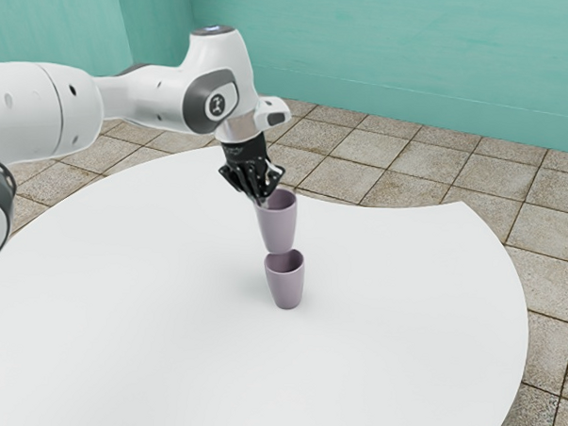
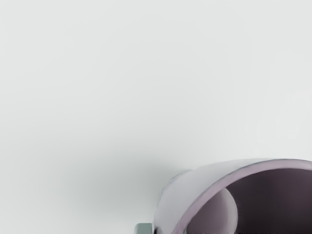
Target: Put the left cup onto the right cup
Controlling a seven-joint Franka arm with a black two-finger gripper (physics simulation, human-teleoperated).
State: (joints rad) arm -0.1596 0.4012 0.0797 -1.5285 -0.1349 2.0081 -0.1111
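Two mauve cups show in the exterior view near the middle of the round white table. One cup stands upright on the table. The other cup hangs in the air just above it, slightly tilted, its base close over the lower cup's mouth. My black gripper is shut on the raised cup's rim at the side toward the exterior view's left. In the wrist view the held cup's rim and dark inside lie right under the hand, over bare white tabletop.
The table's curved edge runs along the exterior view's right, with a tiled floor beyond it and a teal wall behind. My white arm reaches in from the exterior view's left.
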